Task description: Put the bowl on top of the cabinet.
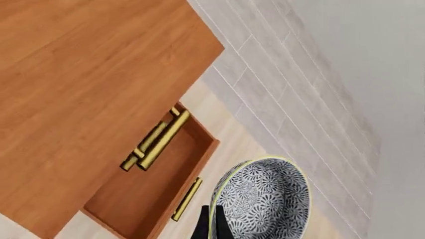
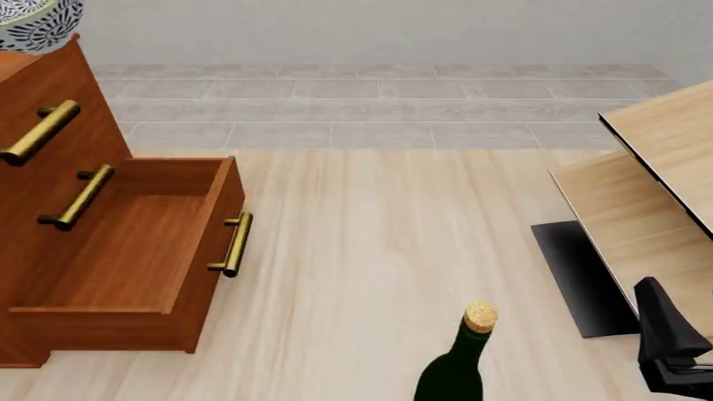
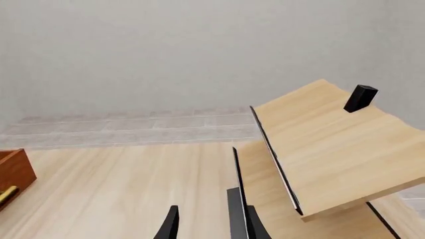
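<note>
Pale wood tabletop is carrying everything. Left gripper is pinching the bowl by its rim, hovering past the cabinet top's edge. Best shifting over the top before lowering. Right gripper is idling open near slanted panels; corked bottle isn't obstructing.

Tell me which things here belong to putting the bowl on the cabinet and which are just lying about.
For the job: bowl, cabinet, left hand gripping the bowl's rim.
Lying about: dark green corked bottle, pale wood slanted panels.
</note>
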{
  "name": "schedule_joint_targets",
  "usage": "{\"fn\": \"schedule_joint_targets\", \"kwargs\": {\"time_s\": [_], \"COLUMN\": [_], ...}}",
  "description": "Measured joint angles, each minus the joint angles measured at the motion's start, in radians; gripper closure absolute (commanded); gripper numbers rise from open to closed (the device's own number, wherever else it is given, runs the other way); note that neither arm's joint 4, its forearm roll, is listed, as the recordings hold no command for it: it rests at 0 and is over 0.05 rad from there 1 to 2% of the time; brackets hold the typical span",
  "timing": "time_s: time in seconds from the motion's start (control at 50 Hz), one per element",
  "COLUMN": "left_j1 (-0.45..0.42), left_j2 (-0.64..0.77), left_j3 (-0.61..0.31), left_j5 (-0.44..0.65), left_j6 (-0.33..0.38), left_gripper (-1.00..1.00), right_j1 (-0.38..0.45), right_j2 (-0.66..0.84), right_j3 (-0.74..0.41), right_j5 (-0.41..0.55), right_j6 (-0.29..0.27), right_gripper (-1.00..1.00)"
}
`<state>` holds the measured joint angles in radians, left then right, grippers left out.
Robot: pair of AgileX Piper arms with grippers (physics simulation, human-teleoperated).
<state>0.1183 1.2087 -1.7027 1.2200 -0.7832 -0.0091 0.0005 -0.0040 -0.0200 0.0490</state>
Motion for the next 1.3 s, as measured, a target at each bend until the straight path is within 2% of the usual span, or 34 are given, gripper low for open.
{"fn": "schedule_joint_targets", "kwargs": {"time_s": [0.52,0.66,0.98,1.3], "left_j1": [0.152,0.221,0.435,0.522], "left_j2": [0.014,0.025,0.066,0.100], "left_j3": [-0.056,-0.073,-0.095,-0.067], "left_j5": [0.000,0.000,0.000,0.000], "left_j6": [-0.077,-0.094,-0.124,-0.173], "left_gripper": [1.00,1.00,1.00,1.00], "right_j1": [-0.003,-0.003,0.000,0.003], "right_j2": [0.000,0.000,0.000,0.001], "right_j3": [-0.002,-0.001,-0.001,-0.001], "right_j5": [-0.002,-0.005,-0.001,0.006], "right_j6": [0.005,0.007,0.007,-0.001], "right_gripper": [-1.00,-1.00,-1.00,-1.00]}}
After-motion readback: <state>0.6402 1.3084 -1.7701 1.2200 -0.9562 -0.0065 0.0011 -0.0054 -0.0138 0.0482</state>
